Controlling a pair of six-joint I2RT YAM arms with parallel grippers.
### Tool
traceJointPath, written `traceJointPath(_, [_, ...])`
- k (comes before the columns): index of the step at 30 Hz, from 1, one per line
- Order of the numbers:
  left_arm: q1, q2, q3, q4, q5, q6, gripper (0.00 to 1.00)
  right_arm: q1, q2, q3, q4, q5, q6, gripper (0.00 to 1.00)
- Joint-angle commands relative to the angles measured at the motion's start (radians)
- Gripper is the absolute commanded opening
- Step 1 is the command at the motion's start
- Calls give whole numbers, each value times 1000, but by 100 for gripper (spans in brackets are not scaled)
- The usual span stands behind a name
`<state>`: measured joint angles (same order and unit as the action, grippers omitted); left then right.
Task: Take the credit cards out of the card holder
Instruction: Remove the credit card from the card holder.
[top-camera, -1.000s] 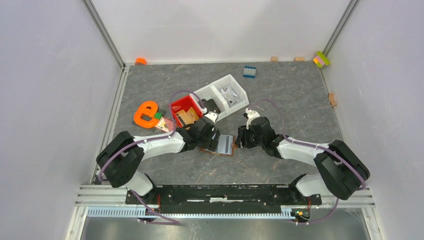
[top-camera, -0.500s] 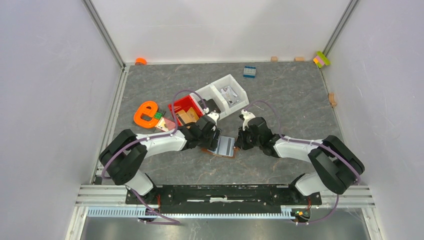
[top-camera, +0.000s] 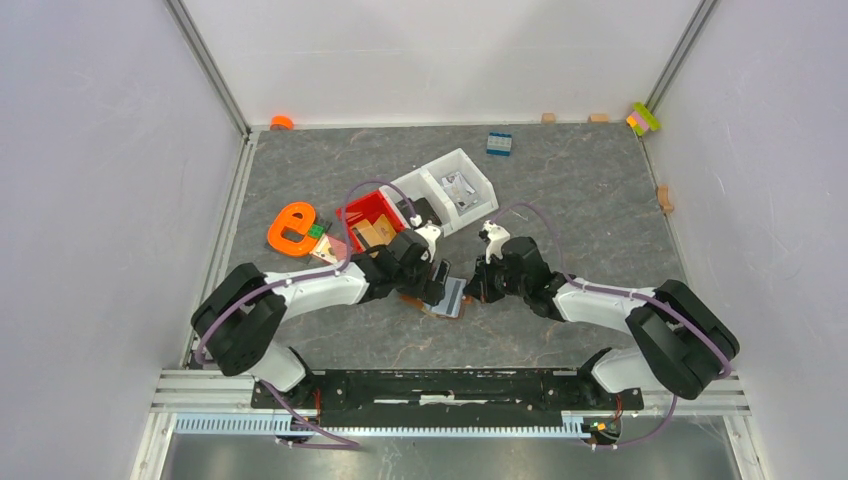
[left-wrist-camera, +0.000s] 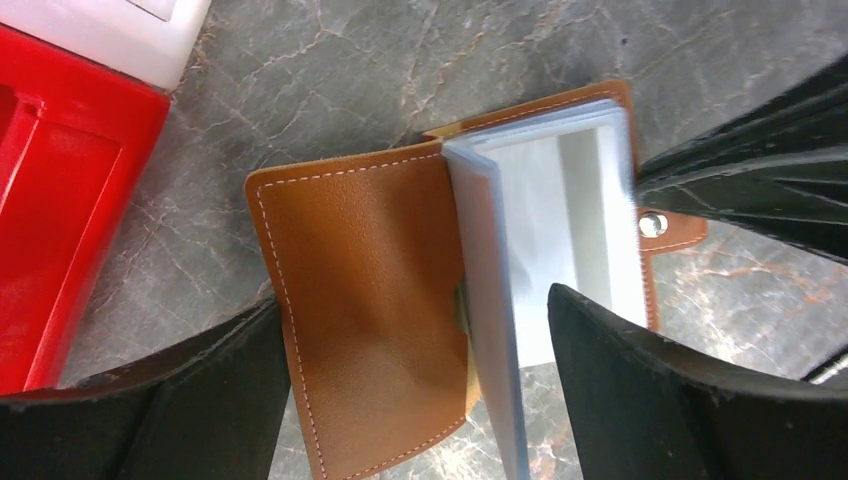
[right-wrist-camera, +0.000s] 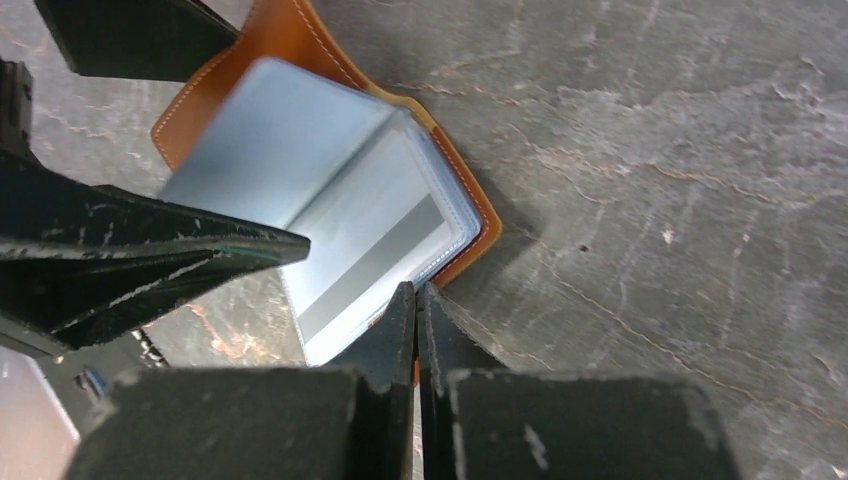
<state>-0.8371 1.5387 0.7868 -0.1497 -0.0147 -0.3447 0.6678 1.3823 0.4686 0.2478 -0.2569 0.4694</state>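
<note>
Just now the right gripper (right-wrist-camera: 415, 295) has closed up at the edge of the card holder (left-wrist-camera: 350, 300).
Its fingertips are pressed flat together, their tips meeting the near edge of the clear sleeves (right-wrist-camera: 280, 140) beside the strap tab (left-wrist-camera: 660, 228). Whether a sleeve or a card edge is pinched between them cannot be told. A second ago they stood apart and short of the holder, so I judge this a first try at getting hold of a card, with none out yet. A pale card (right-wrist-camera: 375, 262) with a grey stripe shows inside the open leaf, just beyond those tips. The left gripper (left-wrist-camera: 415, 330) stands wide and holds nothing, with one finger at the brown cover's outer edge and the other over the open clear sleeves. The holder lies on the table (top-camera: 560, 190) between the arms, near the red bin (left-wrist-camera: 60, 200).
</note>
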Motion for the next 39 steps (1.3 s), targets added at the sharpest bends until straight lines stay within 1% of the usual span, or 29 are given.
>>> traceJointPath(1, [-8,-75,-31,127,121,18,99,16,-19,-2,145,-107,27,0])
traceJointPath(5, [-8,-64,-32,136,145,18,100,16,-27,-2,144,-107,19,0])
traceJointPath(12, [-9,45,31,75,200,35,100,15,-32,1,128,-95,1,0])
traceJointPath(17, [-9,145,102,-21,155,41,88,16,-45,-1,108,-67,-15,0])
traceJointPath(20, [-8,174,124,-39,164,38,78,16,-51,-3,98,-54,-23,0])
traceJointPath(24, [-2,145,110,-14,215,32,66,16,-60,-2,80,-36,-30,0])
traceJointPath(26, [6,126,94,8,248,23,57,16,-71,0,54,-7,-34,0])
traceJointPath(28, [15,116,86,23,268,14,51,14,-89,1,31,34,-42,0])
traceJointPath(30, [25,118,86,27,287,6,41,15,-108,2,10,78,-49,0])
traceJointPath(32, [31,126,89,30,301,-3,28,15,-120,1,-6,104,-49,0])
traceJointPath(34, [33,135,93,29,305,-12,21,14,-126,3,-16,118,-52,0])
traceJointPath(35, [34,137,95,27,305,-16,20,13,-125,7,-27,129,-51,0])
traceJointPath(36, [35,139,97,28,303,-18,20,13,-123,12,-40,144,-52,2])
traceJointPath(37, [36,135,95,27,297,-20,19,13,-120,18,-56,160,-53,6])
traceJointPath(38, [38,129,90,30,289,-23,19,13,-115,26,-73,173,-55,19])
traceJointPath(39, [41,119,86,32,277,-25,19,13,-112,31,-91,191,-56,36])
